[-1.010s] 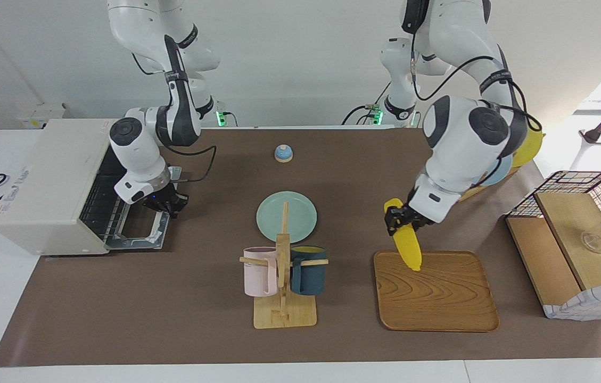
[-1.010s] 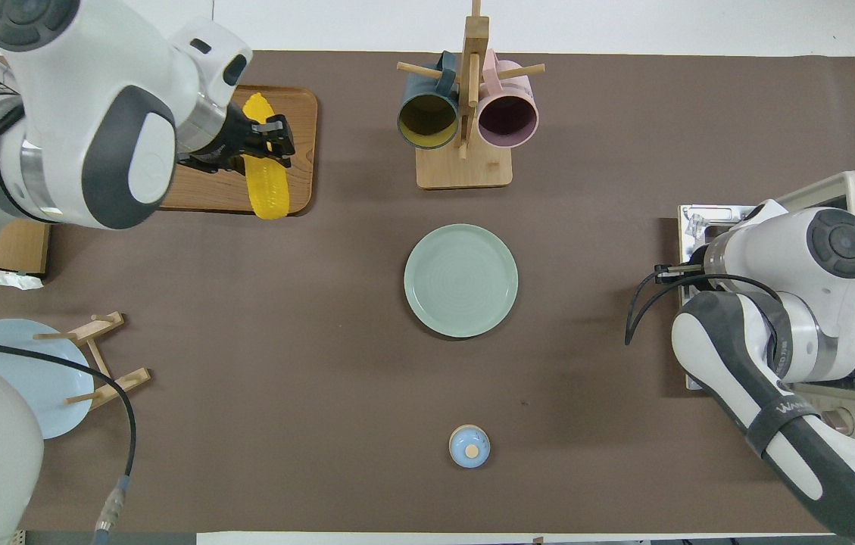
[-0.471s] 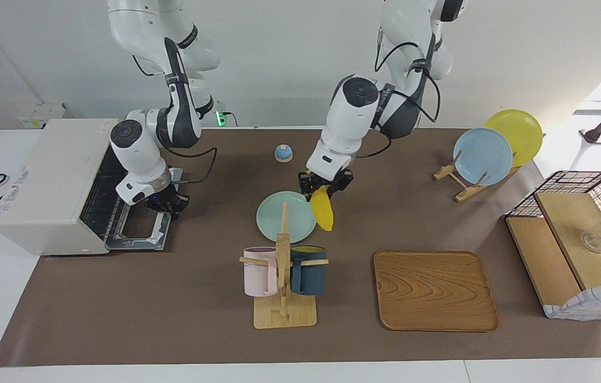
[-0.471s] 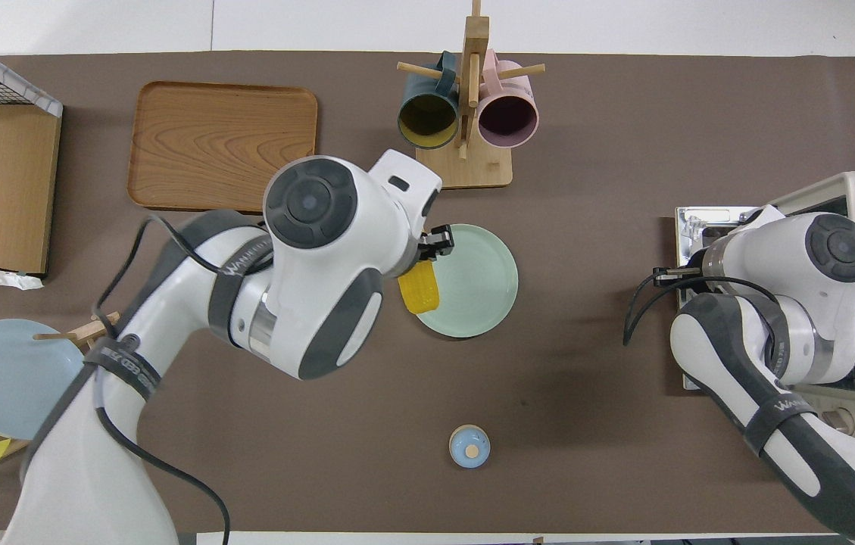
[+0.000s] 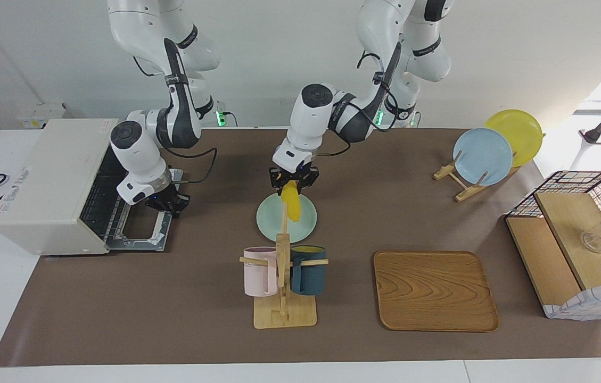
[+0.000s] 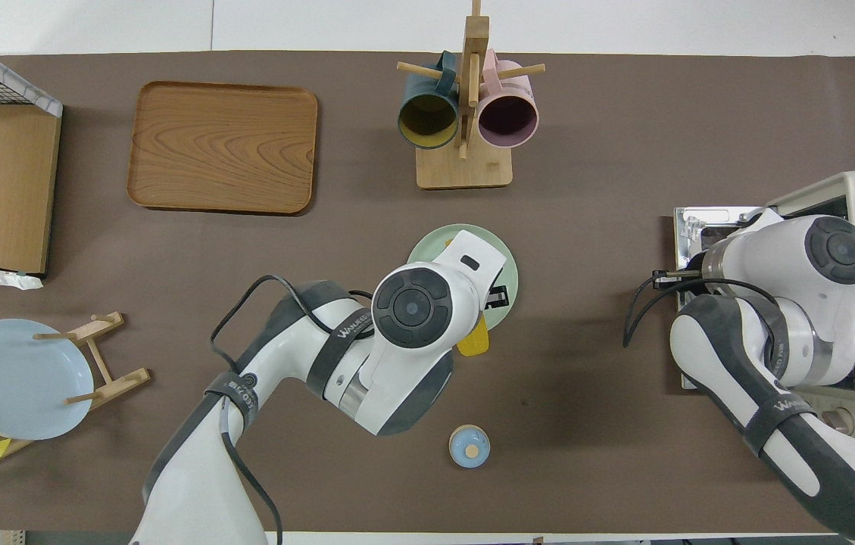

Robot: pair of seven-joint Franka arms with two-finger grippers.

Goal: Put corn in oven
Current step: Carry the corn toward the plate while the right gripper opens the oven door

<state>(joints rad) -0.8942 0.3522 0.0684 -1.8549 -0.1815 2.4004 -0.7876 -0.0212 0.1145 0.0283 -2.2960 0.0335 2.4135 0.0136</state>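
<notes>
The corn is a bright yellow cob hanging tip-down over the pale green plate in the middle of the table. My left gripper is shut on its upper end. From above, the left wrist hides most of it and only the corn's end shows. The off-white oven stands at the right arm's end with its door dropped open and the wire rack showing. My right gripper is shut, low over the middle of the door's free edge; I cannot tell whether it touches.
A mug rack with a pink and a dark blue mug stands farther from the robots than the plate. A wooden tray, a plate stand with blue and yellow plates, and a wire basket are toward the left arm's end. A small blue bell sits near the robots.
My left gripper has carried the corn from over the wooden tray to over the green plate, toward the oven's end. The right arm has stayed at the oven door.
</notes>
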